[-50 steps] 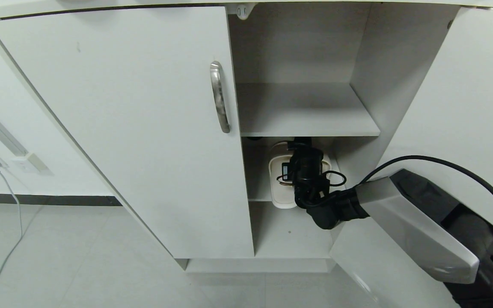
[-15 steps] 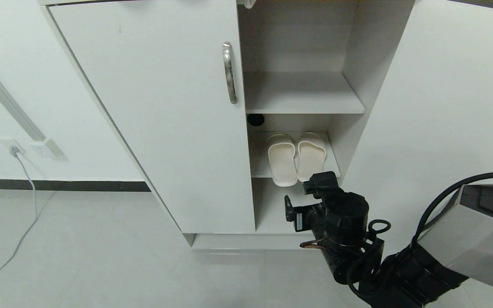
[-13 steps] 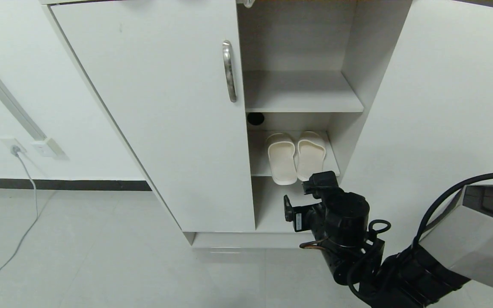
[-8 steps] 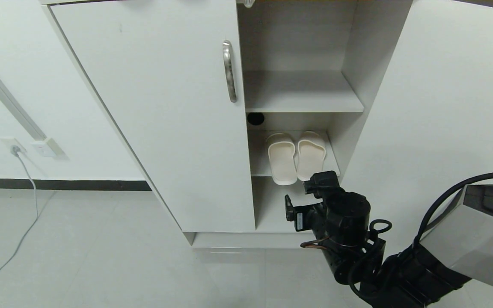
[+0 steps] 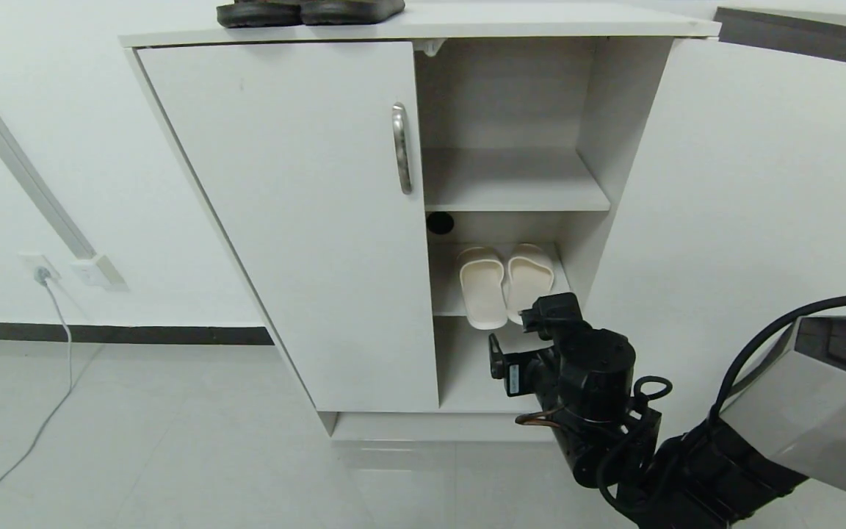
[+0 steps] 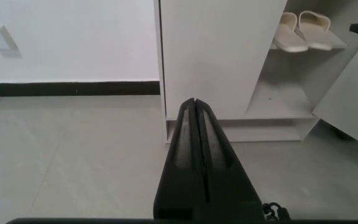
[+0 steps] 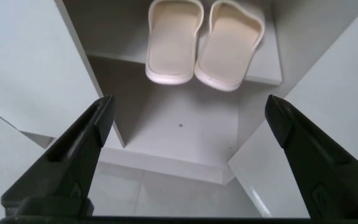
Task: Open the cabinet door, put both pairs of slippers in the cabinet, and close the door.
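A pair of white slippers lies side by side on the cabinet's middle shelf, also visible from the wrists. Dark slippers sit on the cabinet top. The right door stands open; the left door with its metal handle is closed. My right gripper hangs open and empty just in front of the bottom compartment, below the white slippers. My left gripper is shut on nothing, low over the floor in front of the closed door.
The upper shelf and bottom compartment hold nothing. A wall socket with a cable is to the left, with a slanted wall strip above it. Bare tiled floor spreads in front of the cabinet.
The right gripper drew back out of the cabinet, leaving the white slippers on the shelf. In the last half second the head camera shifted, bringing the cabinet top and dark slippers into view.
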Controlling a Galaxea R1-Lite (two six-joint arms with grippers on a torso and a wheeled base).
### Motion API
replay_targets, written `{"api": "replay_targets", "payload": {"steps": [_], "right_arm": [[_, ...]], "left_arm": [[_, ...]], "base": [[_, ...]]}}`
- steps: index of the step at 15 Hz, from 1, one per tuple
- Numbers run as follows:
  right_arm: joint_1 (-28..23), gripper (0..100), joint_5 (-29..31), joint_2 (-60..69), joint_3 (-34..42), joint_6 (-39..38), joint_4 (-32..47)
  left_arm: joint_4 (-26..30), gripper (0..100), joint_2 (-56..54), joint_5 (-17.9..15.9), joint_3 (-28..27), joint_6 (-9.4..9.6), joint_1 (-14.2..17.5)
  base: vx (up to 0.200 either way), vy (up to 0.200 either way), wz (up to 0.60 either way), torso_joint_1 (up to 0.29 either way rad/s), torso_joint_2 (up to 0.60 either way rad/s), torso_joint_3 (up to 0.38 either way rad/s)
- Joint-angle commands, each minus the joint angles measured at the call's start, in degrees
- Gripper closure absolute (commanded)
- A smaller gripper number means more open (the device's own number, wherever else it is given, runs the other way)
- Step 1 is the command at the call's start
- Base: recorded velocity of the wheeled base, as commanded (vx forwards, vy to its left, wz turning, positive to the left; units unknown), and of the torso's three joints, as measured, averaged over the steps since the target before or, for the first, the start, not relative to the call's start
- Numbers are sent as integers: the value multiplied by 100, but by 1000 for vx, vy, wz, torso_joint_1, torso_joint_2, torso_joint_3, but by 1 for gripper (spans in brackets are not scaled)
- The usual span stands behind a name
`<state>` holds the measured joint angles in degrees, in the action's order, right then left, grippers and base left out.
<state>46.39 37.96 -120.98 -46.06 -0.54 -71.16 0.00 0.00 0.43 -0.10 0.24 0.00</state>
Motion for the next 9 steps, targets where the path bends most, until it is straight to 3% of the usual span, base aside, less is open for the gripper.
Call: {"api": "replay_targets", "payload": {"steps": [1,6,9], "right_arm": [[2,0,1,-5,0,1,-3],[2,0,10,4,53,1,-47],[2,0,10,4,79,10,-91]], "left_arm": [[0,100,9,1,1,2,0],[0,100,9,19,1,-7,0],[0,100,9,19,1,-7,0]], "base": [[0,0,0,-2,2,207],[0,0,0,3,0,196],[0,0,0,-1,1,35]]}}
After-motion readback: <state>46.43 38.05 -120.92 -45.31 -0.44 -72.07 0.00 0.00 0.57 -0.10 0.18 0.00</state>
